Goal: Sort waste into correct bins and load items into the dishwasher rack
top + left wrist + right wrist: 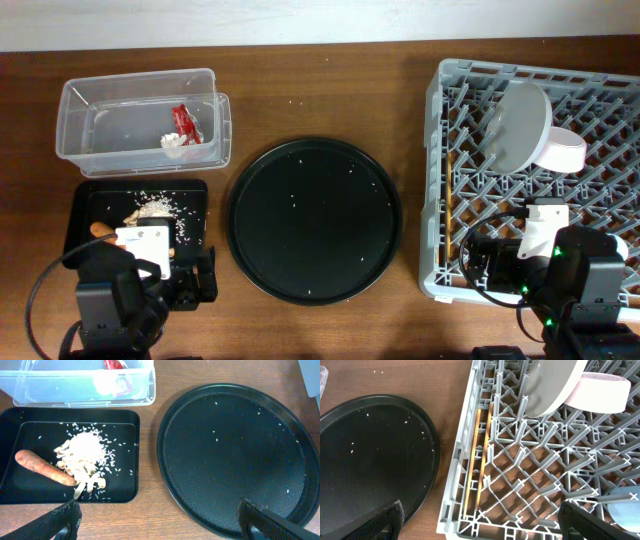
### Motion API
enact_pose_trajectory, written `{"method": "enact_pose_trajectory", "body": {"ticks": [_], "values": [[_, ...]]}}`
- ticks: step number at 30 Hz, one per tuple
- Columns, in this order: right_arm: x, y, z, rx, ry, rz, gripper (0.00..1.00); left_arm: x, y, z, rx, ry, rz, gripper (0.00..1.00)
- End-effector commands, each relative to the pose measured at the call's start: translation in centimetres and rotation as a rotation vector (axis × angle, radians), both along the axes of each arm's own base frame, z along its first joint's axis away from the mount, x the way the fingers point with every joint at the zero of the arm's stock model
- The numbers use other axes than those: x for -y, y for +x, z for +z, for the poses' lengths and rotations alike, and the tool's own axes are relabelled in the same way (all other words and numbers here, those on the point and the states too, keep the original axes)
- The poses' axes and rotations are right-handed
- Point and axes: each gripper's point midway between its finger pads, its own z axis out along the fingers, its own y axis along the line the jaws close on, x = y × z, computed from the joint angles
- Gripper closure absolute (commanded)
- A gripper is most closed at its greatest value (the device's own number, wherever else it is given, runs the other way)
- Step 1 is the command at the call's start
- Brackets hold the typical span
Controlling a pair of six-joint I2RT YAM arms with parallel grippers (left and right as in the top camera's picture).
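Looking across the counter (300, 90), we hold our left jaws spread wide and empty, and our right jaws likewise parted with nothing between them. We see the wrapper (183, 125) lying in the clear tub (140, 78); the carrot (44, 466) and food scraps (82, 455) touch in the black tray (125, 412). Inside the rack (433, 180) the plate (515, 125) stands tilted against the bowl (560, 150), the chopsticks (477, 460) lie along the wall nearest the round tray (315, 220), and the blue cup (625, 505) sits by our right jaws
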Motion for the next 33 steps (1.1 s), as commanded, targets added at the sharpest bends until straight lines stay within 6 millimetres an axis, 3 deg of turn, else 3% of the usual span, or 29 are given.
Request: {"method": "enact_pose_trajectory", "body": {"ticks": [1, 6, 7, 9, 10, 13, 17, 19, 21, 22, 33], "values": [[0.1, -0.1, -0.3, -0.007, 0.004, -0.008, 0.02, 0.1, -0.2, -0.4, -0.012, -0.017, 0.005, 0.01], [0.3, -0.1, -0.2, -0.004, -0.007, -0.019, 0.02, 0.1, -0.2, -0.4, -0.011, -0.017, 0.005, 0.01], [0.4, 0.0, 0.5, 0.041, -0.01, -0.02, 0.02, 0.1, -0.2, -0.4, -0.012, -0.017, 0.005, 0.01], [-0.1, 0.8, 3.0, 0.289, -0.034, 0.02, 0.02, 0.1, -0.2, -0.4, -0.012, -0.017, 0.005, 0.01], [-0.2, 0.8, 3.2, 0.372, -0.039, 0.022, 0.02, 0.1, -0.2, -0.4, -0.012, -0.017, 0.005, 0.01], [-1.1, 1.4, 1.3, 0.685, -0.025, 0.049, 0.02, 0.1, -0.2, -0.4, -0.012, -0.017, 0.005, 0.01], [-1.0, 3.7, -1.2, 0.876, -0.019, 0.023, 0.02, 0.1, -0.3, -0.5, -0.015, -0.017, 0.005, 0.01], [-0.7, 4.2, -3.7, 0.846, -0.054, 0.012, 0.02, 0.1, -0.3, -0.6, -0.019, -0.017, 0.005, 0.01], [-0.8, 4.3, -7.6, 0.686, -0.068, 0.028, 0.02, 0.1, -0.3, -0.6, -0.019, -0.017, 0.005, 0.01], [-0.9, 4.3, -8.0, 0.669, -0.067, 0.032, 0.02, 0.1, -0.3, -0.6, -0.019, -0.017, 0.005, 0.01], [-0.9, 4.3, -8.0, 0.669, -0.067, 0.031, 0.02, 0.1, -0.3, -0.6, -0.019, -0.017, 0.005, 0.01]]}}
